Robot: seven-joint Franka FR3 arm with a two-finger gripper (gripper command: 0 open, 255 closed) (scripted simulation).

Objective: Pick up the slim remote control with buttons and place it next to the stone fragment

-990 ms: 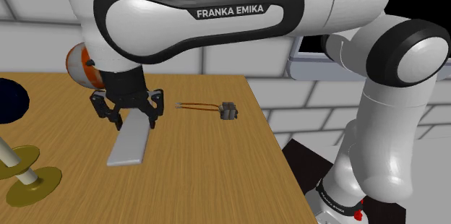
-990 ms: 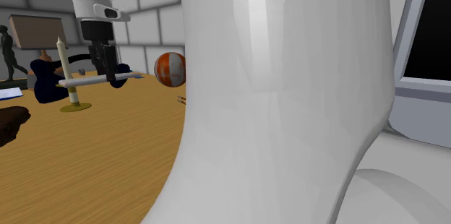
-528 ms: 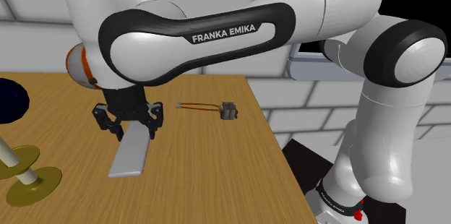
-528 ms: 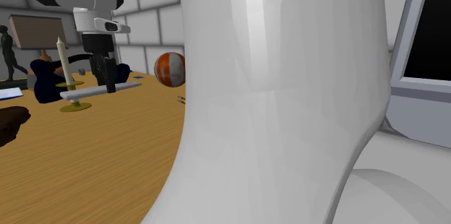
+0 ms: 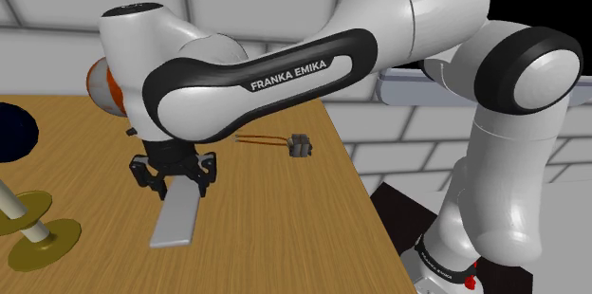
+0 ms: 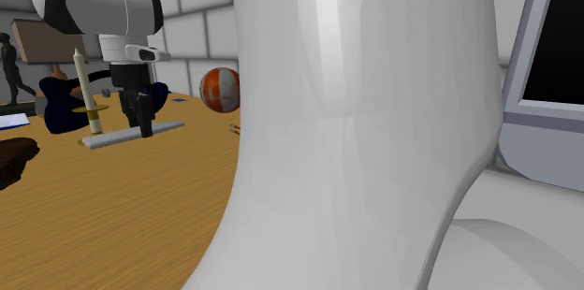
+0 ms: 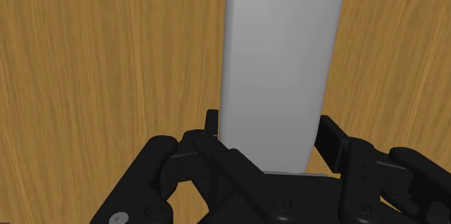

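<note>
The slim remote (image 5: 175,217) is drawn as a plain light grey slab. My black gripper (image 5: 176,182) is shut on it near its middle. The slab sticks out level from the fingers, low over the wooden table (image 5: 275,216); I cannot tell whether it touches. In the second exterior view the gripper (image 6: 142,125) points straight down onto the remote (image 6: 120,136). The wrist view has the remote (image 7: 278,56) clasped between the gripper's (image 7: 267,143) fingers, over bare wood. A dark brown lump (image 6: 13,161), perhaps the stone fragment, lies at the second exterior view's left edge.
A small dark grey block with two thin orange rods (image 5: 299,145) lies near the table's right edge. A yellow candlestick and a dark blue object (image 5: 13,131) stand at the shoulder view's left. A red and white ball (image 6: 221,89) sits behind the arm.
The gripper has come down toward the table with the remote and shifted a little nearer in the shoulder view. The grip has stayed the same.
</note>
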